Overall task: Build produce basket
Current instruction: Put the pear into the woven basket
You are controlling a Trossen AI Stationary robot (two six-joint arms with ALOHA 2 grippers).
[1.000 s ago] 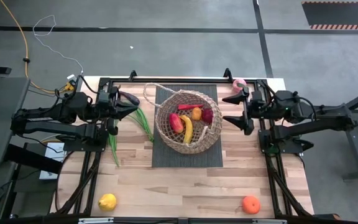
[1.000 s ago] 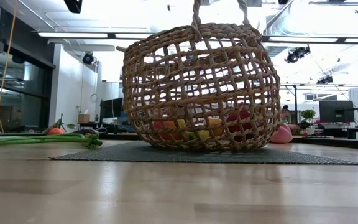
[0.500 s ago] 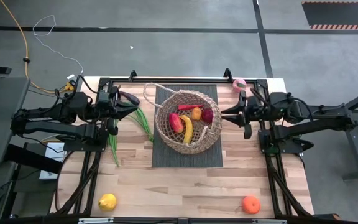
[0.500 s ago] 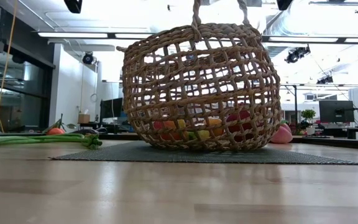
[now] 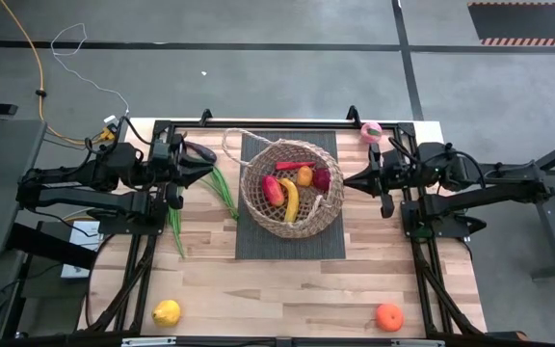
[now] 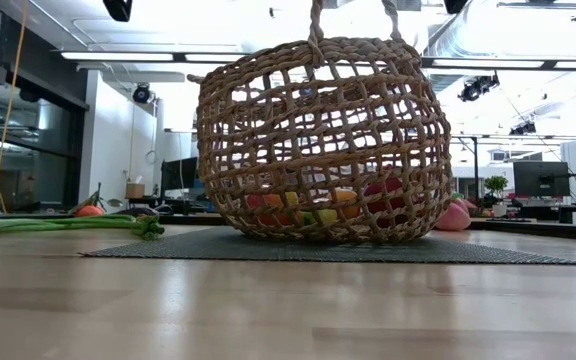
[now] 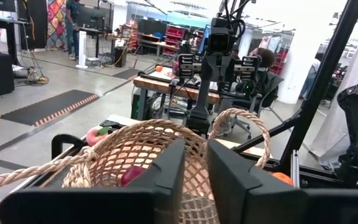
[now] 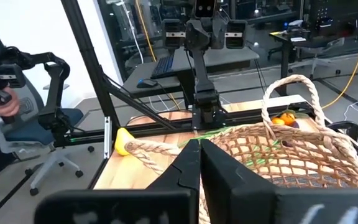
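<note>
The round wicker basket (image 5: 251, 198) stands on a dark mat (image 5: 258, 246) at the table's middle. It holds a yellow banana (image 5: 290, 200), a red pepper (image 5: 273, 190), an orange piece (image 5: 303, 175) and a dark red piece (image 5: 322, 179). My left gripper (image 5: 212, 164) hovers just left of the basket, its fingers a narrow gap apart (image 7: 195, 163) with nothing between them. My right gripper (image 5: 348, 182) hovers just right of the basket, shut on nothing (image 8: 200, 149). Green bean stalks (image 5: 223, 191) lie on the table below the left gripper.
A lemon (image 5: 166, 312) lies at the near left of the table. An orange (image 5: 388, 317) sits at the near right and a pink fruit (image 5: 371, 131) at the far right. Black frame rails run along both sides. The basket's loop handles (image 8: 291, 87) stick up.
My right gripper has shut from wide open, closing on nothing beside the basket's right side. The basket and the produce have stayed where they were.
</note>
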